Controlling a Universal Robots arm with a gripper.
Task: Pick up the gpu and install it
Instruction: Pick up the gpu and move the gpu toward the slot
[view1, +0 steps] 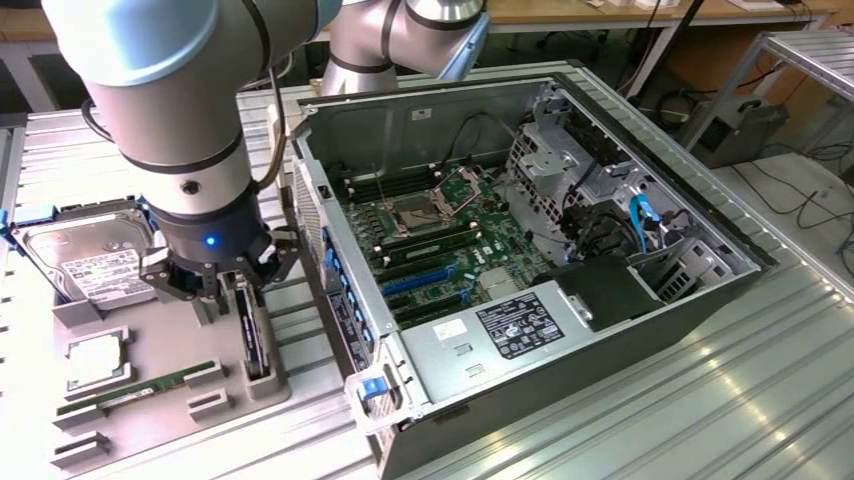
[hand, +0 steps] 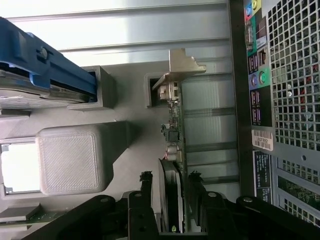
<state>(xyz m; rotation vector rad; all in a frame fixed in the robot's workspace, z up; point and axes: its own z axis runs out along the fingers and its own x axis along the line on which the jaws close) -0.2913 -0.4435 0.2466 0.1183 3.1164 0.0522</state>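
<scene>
The gpu (view1: 254, 340) is a thin black card standing on its long edge in a slot of the grey holder tray (view1: 147, 340), beside the open computer case. In the wrist view the gpu (hand: 174, 150) shows its edge, with the silver bracket (hand: 182, 65) at the far end and the round fan near the camera. My gripper (view1: 235, 288) hangs right over the card. In the wrist view my gripper (hand: 170, 192) is open, with one black finger (hand: 146, 197) on each side of the card and a small gap at both.
The open computer case (view1: 641, 330) lies at the exterior view's right, its motherboard (view1: 441, 235) and blue card slots (view1: 414, 283) exposed. On the tray sit a silver hard drive (view1: 91, 265), a processor chip (view1: 96, 360) and a green memory stick (view1: 140, 388). The case's rear panel (hand: 280, 90) stands close beside the card.
</scene>
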